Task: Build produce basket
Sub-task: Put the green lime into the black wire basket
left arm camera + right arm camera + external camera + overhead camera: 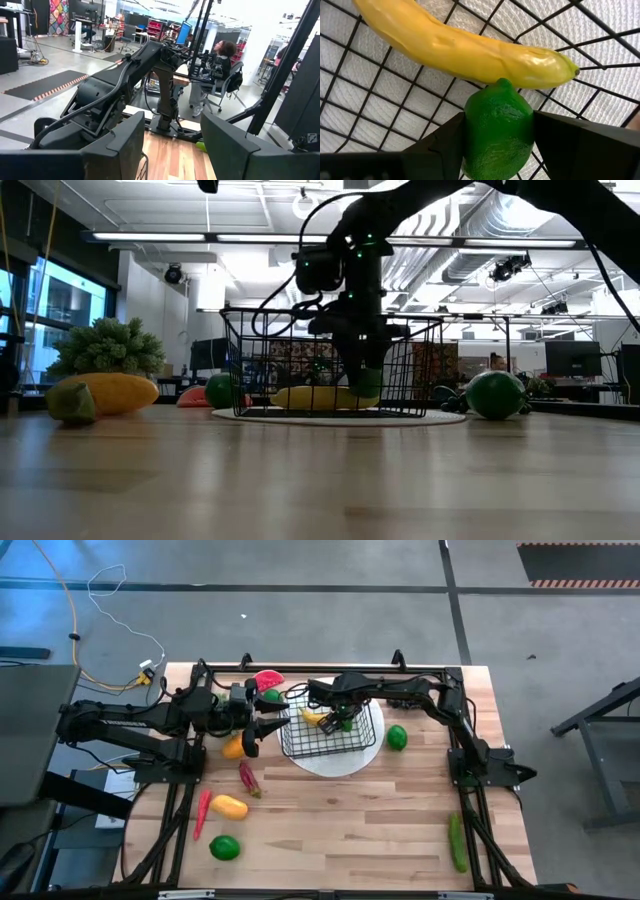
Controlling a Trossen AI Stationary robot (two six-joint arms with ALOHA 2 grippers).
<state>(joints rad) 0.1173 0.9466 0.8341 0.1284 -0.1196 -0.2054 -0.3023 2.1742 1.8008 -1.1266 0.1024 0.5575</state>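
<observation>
- Lime pinched between my right gripper fingers, held low inside the basket, which stands on the white plate.
- Banana lies on the mesh floor, touching or just beyond the lime's tip; its long axis runs crosswise to my fingers.
- Judgement: release calls for setting the lime beside the banana, not on top.
- Left gripper waits just outside the basket's left wall, fingers spread, empty.
- More produce lies loose on the table, mostly nearer my left arm.

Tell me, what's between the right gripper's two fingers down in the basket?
A green lime, held by the right gripper inside the basket, just beside the banana. The right wrist view shows it best.
</observation>
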